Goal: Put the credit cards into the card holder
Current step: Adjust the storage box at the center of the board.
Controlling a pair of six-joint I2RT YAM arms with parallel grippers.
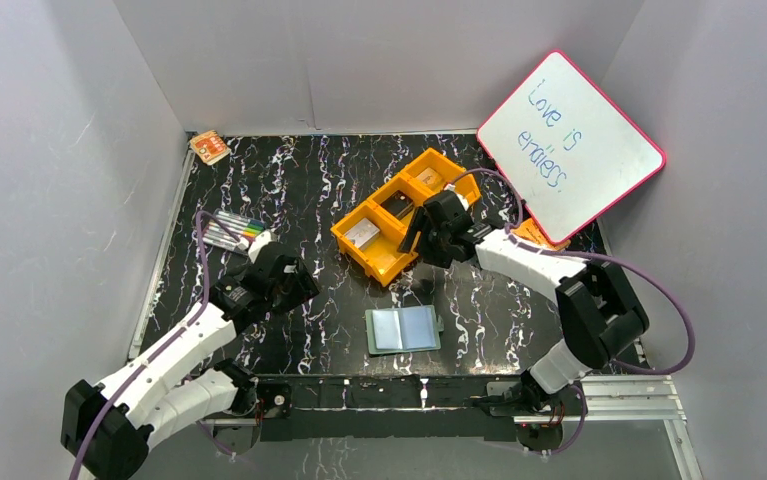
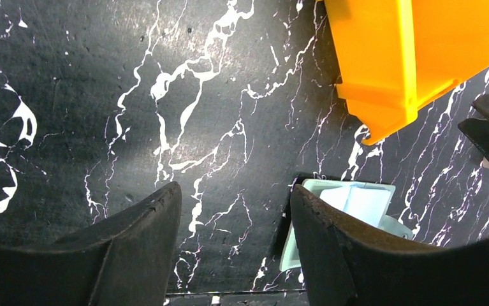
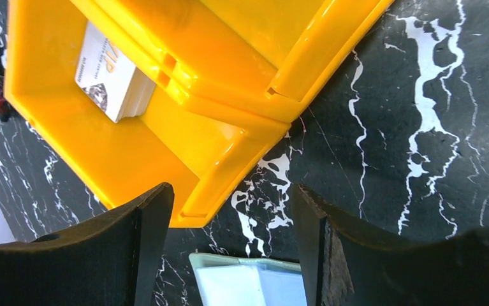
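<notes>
L gripper (image 2: 232,194), R gripper (image 3: 232,197) released; card holder (image 1: 404,329) open nr tray (image 1: 359,258) holding prob. cards (image 3: 111,67).

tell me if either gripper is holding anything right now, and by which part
Nothing is held. The left gripper is open over the table. The right gripper is open near the orange tray corner, with nothing between its fingers.

Card holder (image 1: 404,329) open flat on table (image 1: 309,190), centre, near front edge. Three-compartment tray (image 1: 381,266) just behind it, set diagonally. Credit cards (image 1: 362,233) in tray, one stack per compartment. Markers (image 1: 234,232) left of tray. Packet (image 1: 209,147) in far-left corner. Whiteboard (image 1: 569,145) propped far right.
</notes>
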